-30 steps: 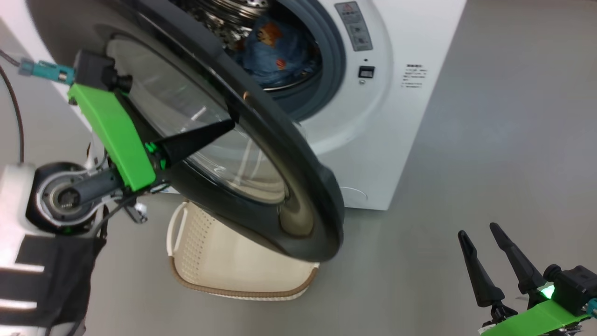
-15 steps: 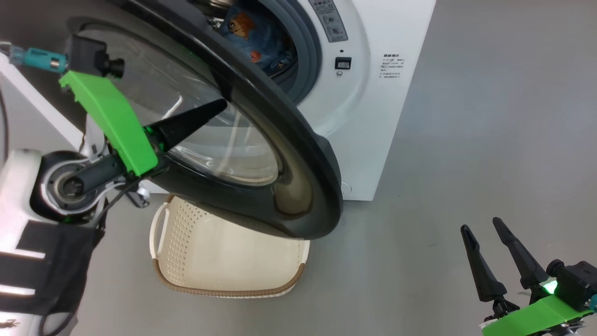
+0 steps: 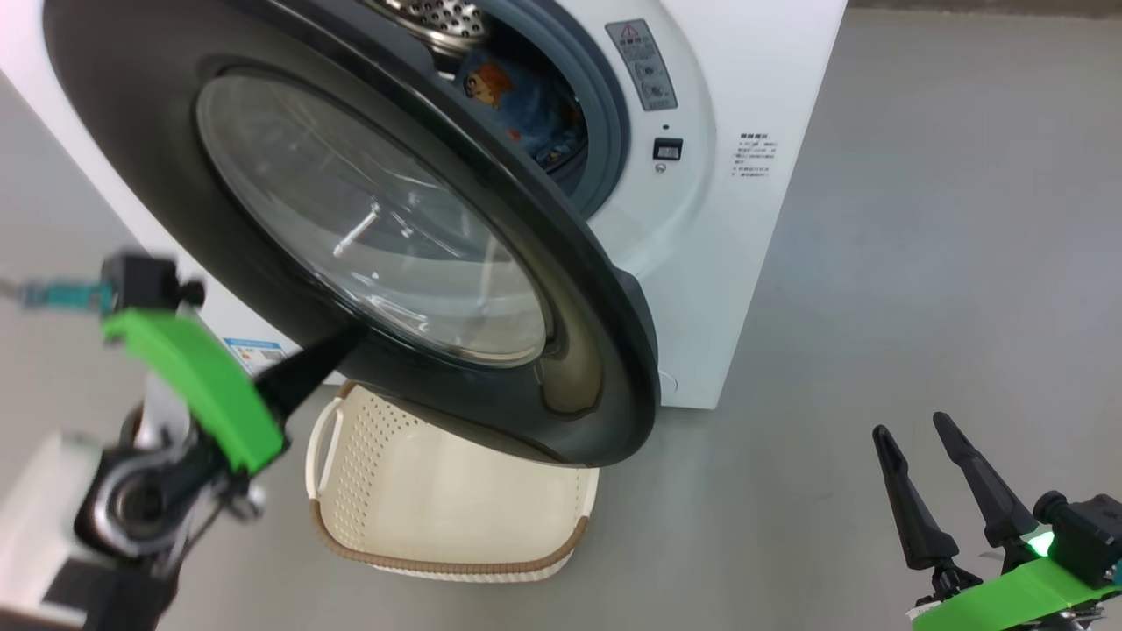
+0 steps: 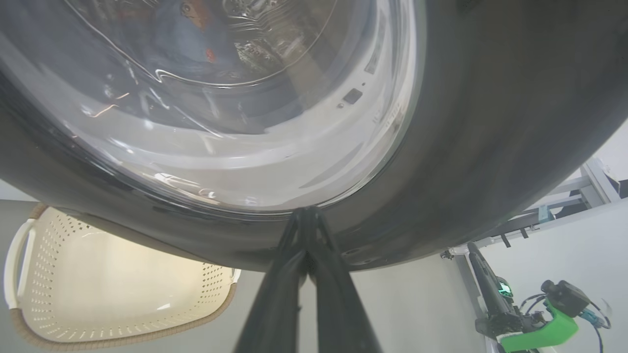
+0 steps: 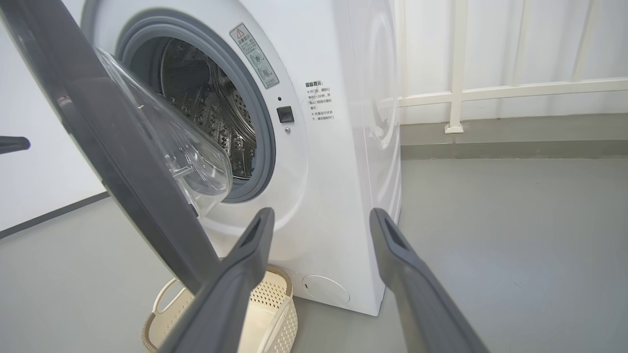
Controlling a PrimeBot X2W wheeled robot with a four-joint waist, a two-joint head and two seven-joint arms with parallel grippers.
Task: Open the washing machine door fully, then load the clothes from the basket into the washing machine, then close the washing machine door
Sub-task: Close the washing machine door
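**Head view.** You see the washing machine door (image 3: 377, 237) swung partway out from the washing machine (image 3: 727, 263). It stands at an angle to the white front, so the opening shows on its right. The clothes (image 3: 526, 96) lie inside the perforated drum (image 3: 438, 17), behind the grey gasket (image 3: 605, 114). The basket (image 3: 473, 565) sits on the floor (image 3: 877, 307) directly in front of the machine, with its far end beneath the door's lower rim. Your left gripper (image 3: 351, 337) has its fingers pressed together into one point and pinches nothing. Its tip lies against the door's lower dark rim.

**Left wrist view.** The joined fingers (image 4: 314, 274) rise to that dark rim just below the glass window (image 4: 221, 122), and the clothes show blurred through the glass.

**Right wrist view.** Your right gripper (image 5: 321, 215) has its fingers spread wide and grips nothing. It hangs above the floor, well apart from the door, and points at the lower front of the machine.
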